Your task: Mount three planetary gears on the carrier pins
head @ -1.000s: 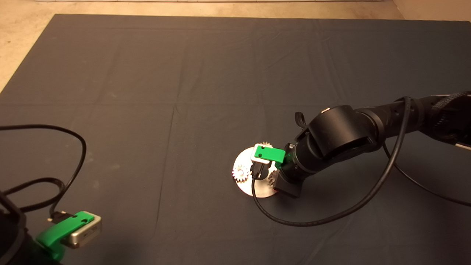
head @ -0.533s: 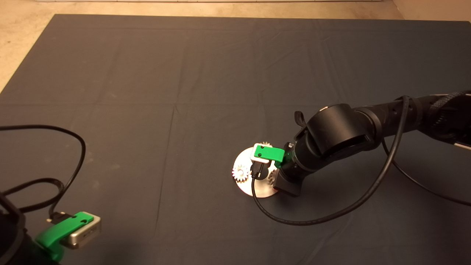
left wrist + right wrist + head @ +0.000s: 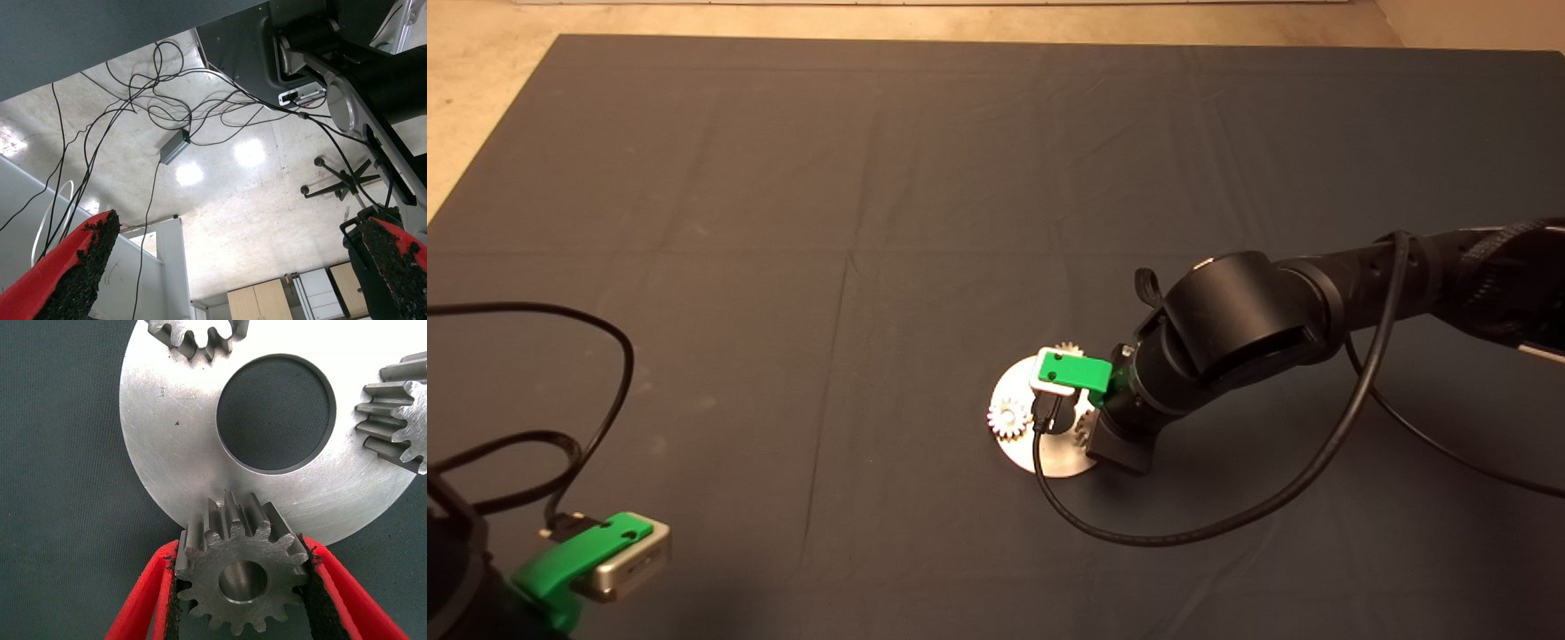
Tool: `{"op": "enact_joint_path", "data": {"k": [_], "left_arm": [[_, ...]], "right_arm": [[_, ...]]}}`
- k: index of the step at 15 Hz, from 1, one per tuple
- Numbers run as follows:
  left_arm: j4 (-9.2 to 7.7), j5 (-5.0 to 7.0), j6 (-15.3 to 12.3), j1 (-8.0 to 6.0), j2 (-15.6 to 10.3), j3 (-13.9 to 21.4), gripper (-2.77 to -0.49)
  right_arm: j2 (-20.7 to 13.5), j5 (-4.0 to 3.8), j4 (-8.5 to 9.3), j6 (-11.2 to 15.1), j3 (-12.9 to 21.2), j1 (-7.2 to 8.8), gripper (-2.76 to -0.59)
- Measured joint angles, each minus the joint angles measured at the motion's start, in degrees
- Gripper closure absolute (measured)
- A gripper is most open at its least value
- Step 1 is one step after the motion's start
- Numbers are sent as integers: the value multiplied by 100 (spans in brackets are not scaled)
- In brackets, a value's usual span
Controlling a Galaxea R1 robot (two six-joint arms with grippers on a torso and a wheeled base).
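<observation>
Now, right gripper (image 3: 241, 587) I see clamped on a planetary gear (image 3: 238, 571), held at the carrier plate (image 3: 173, 460) rim | two other gears (image 3: 399, 410) (image 3: 197, 335) sit on the plate, pins hidden | left gripper (image 3: 227, 267) parked at the mat's lower left, fingers (image 3: 73, 267) spread, holding nothing

I count three planetary gears (image 3: 237, 577) (image 3: 199, 337) (image 3: 399, 413), one round plate (image 3: 173, 453) and two grippers (image 3: 240, 587) (image 3: 220, 267) on my screens.
</observation>
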Motion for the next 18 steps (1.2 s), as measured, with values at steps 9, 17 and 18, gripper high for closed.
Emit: {"op": "enact_joint_path", "data": {"k": [9,17,18], "left_arm": [[-2,0,0,0,-24,0,-262],[-2,0,1,0,-24,0,-262],[0,0,-2,0,-27,0,-262]], "right_arm": [[-4,4,2,0,20,-2,-105],[-9,55,4,0,61,-14,-105],[-23,69,4,0,72,-16,-105]]}}
